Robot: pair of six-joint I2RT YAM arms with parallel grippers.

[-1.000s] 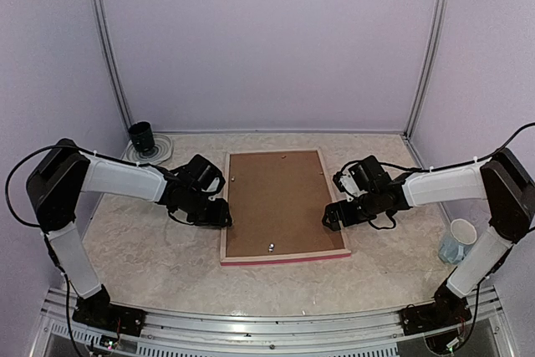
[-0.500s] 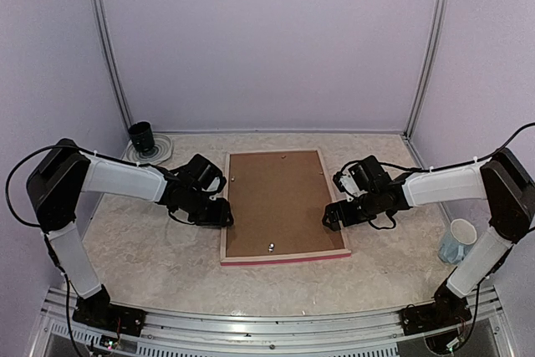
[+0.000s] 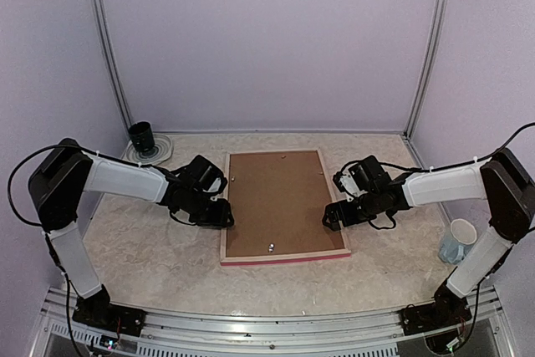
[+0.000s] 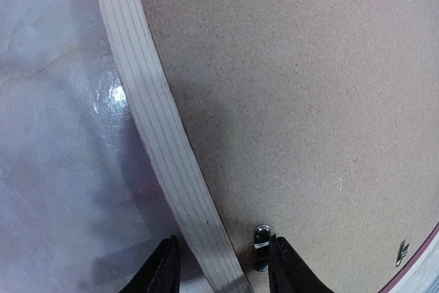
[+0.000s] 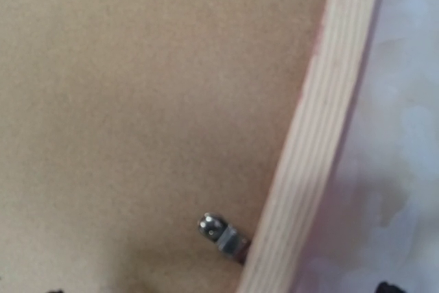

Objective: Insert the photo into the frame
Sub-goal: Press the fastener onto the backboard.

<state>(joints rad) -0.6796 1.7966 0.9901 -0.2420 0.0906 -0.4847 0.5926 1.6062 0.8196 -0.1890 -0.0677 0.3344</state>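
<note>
The frame [image 3: 224, 206] lies face down in the middle of the table, pale wood back up, its pink-red edge showing at the near side. A brown backing board [image 3: 280, 202] fills it; the photo is hidden. My left gripper [image 3: 222, 214] is low at the frame's left rail, open. In the left wrist view its fingertips [image 4: 164, 269] straddle the wood rail [image 4: 158, 121] and a small metal clip [image 4: 261, 245]. My right gripper [image 3: 333, 216] is at the right rail, open wide, above the rail [image 5: 322, 135] and a metal clip [image 5: 223, 232].
A dark cup [image 3: 141, 135] stands on a clear dish in the back left corner. A pale mug [image 3: 457, 242] stands at the right beside the right arm. Another small clip [image 3: 271, 247] sits on the board near the frame's near rail. Walls enclose three sides.
My left gripper has edged slightly right, onto the frame's left rail. The right arm and the frame have not moved.
</note>
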